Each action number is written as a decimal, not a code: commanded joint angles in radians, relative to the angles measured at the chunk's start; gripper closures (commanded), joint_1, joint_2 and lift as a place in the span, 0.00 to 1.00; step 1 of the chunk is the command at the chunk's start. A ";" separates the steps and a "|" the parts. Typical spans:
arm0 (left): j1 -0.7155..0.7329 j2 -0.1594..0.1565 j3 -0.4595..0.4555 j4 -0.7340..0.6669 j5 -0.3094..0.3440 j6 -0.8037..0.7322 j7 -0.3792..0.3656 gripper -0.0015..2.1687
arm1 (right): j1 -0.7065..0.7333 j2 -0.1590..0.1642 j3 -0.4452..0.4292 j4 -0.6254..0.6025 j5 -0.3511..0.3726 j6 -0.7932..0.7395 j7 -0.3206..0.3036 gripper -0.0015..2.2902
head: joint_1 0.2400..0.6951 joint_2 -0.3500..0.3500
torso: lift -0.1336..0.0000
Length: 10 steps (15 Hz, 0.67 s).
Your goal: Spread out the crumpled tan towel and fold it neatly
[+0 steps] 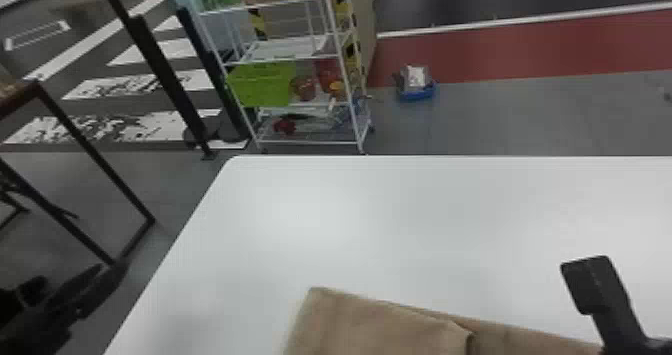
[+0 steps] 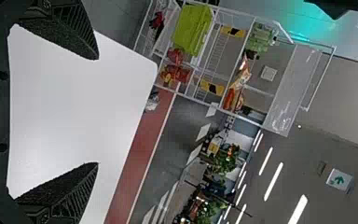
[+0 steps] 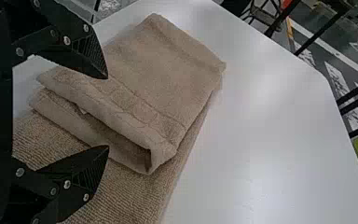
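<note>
Beyond the white worktop [image 1: 400, 219], a rack [image 1: 287, 54] stands on the grey floor [image 1: 490, 119]. The towel [image 1: 375, 321] lies partly folded on the worktop. The right claw [image 1: 587, 285], fingers apart, is near the towel. The left claw [image 1: 112, 268], fingers also apart, is left of the worktop, well apart from the towel.

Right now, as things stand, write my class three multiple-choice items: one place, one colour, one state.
1. Where is the tan cloth towel?
A) on the white table
B) on the floor
C) under the table

2. What colour is the boxy bin on the white wire rack?
A) blue
B) red
C) lime green

3. How is the black right gripper?
A) shut
B) open
C) gripping the towel

Key: 1 A, it rests on the tabletop; 2 C, its side is lime green; 3 B, a gap separates its fingertips.
</note>
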<state>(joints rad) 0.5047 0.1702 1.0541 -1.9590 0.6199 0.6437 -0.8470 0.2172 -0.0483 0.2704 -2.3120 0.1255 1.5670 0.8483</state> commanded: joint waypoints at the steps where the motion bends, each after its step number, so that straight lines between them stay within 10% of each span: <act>1: 0.000 0.002 0.001 0.005 0.001 0.000 0.000 0.04 | -0.010 -0.001 0.009 0.006 0.005 0.005 0.000 0.18 | 1.00 1.00 | 0.08; 10: -0.008 0.011 -0.002 0.019 0.001 0.000 0.003 0.04 | -0.015 0.002 0.061 0.045 0.009 0.005 0.003 0.18 | 1.00 1.00 | 0.08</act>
<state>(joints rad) 0.4999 0.1800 1.0537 -1.9427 0.6213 0.6436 -0.8438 0.2026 -0.0485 0.3189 -2.2769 0.1322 1.5670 0.8513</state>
